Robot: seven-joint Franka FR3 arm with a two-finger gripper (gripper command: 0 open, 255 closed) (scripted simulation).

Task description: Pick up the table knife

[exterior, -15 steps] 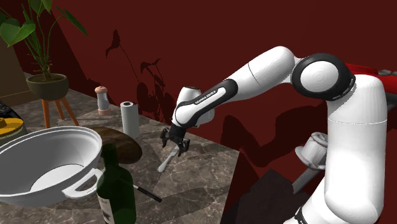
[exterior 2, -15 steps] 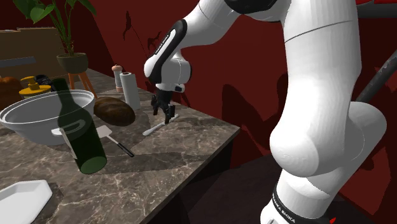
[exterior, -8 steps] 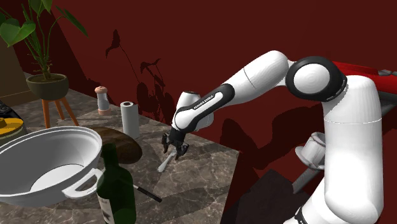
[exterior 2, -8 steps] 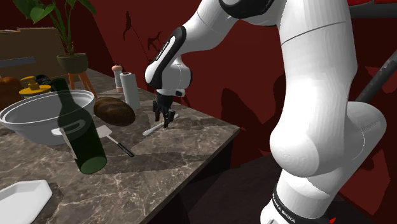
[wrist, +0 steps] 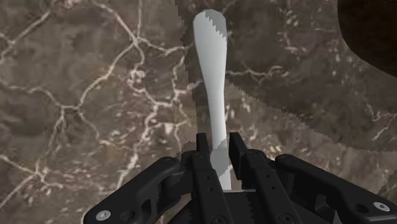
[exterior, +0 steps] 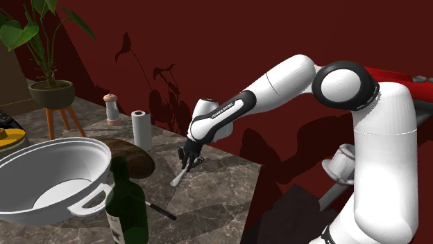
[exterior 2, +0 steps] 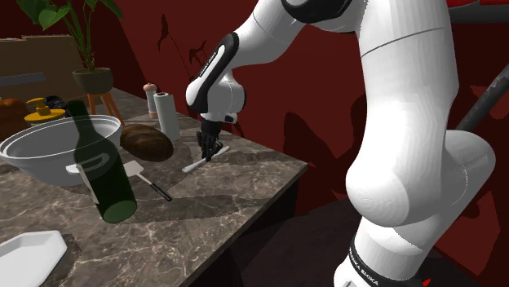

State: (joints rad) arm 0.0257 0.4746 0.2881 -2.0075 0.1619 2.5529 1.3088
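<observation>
A pale grey table knife lies flat on the dark marble countertop. My black gripper is down on it, both fingers pressed against the knife's sides near its middle, shut on it. In the shoulder view the knife pokes out below the gripper toward the counter's front. In the second exterior view the gripper stands over the knife, close to the counter's right edge.
A dark green wine bottle, a big white bowl, a brown loaf and a black-handled utensil stand to the shoulder view's left. A paper towel roll, a shaker and a potted plant sit further back.
The gripper came down onto the knife and its fingers went from wide apart to clasped on the knife. The knife has not left the counter.
</observation>
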